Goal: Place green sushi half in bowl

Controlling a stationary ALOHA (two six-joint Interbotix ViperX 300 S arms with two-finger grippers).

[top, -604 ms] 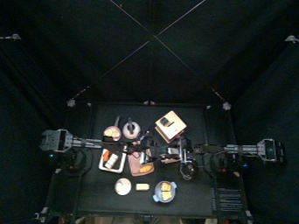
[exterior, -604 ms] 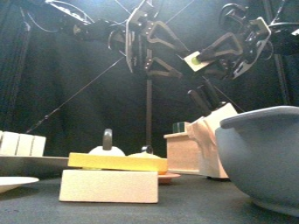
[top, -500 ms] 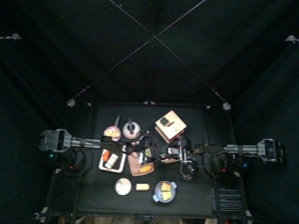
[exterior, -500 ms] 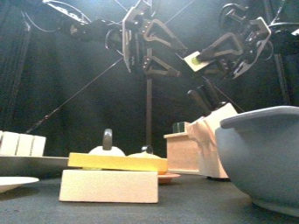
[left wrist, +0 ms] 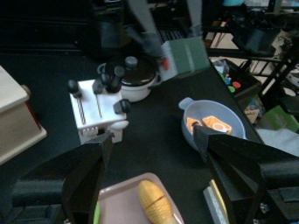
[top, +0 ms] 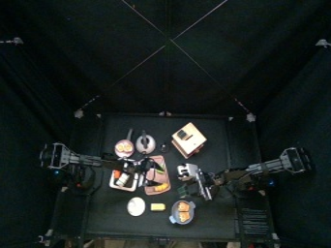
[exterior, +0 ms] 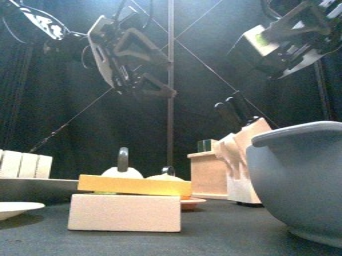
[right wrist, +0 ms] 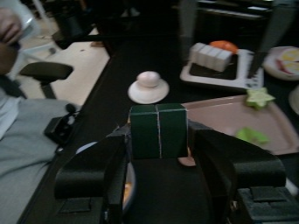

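Observation:
The green sushi half (right wrist: 158,129) is a dark green block clamped between the jaws of my right gripper (right wrist: 158,138). In the front view that gripper (exterior: 283,45) holds the piece (exterior: 261,38) high at the upper right, above the grey bowl (exterior: 305,190). In the top view the right gripper (top: 195,180) hangs just behind the bowl (top: 172,216), which stands near the table's front edge. My left gripper (left wrist: 155,131) is open and empty above the table's middle left (top: 151,174). The left wrist view shows the bowl (left wrist: 184,118) with orange pieces in it.
A pink tray (right wrist: 263,114) with a yellow piece lies mid-table. A white rack of black-handled knives (left wrist: 100,103) and a white teapot (right wrist: 146,85) stand nearby. A yellow sushi on a white block (exterior: 127,200) is at the front. A person's sleeve (right wrist: 10,114) shows outside the table.
The right gripper has carried the green piece toward the table's front and to the right in the front view. The left gripper has swung away to the left.

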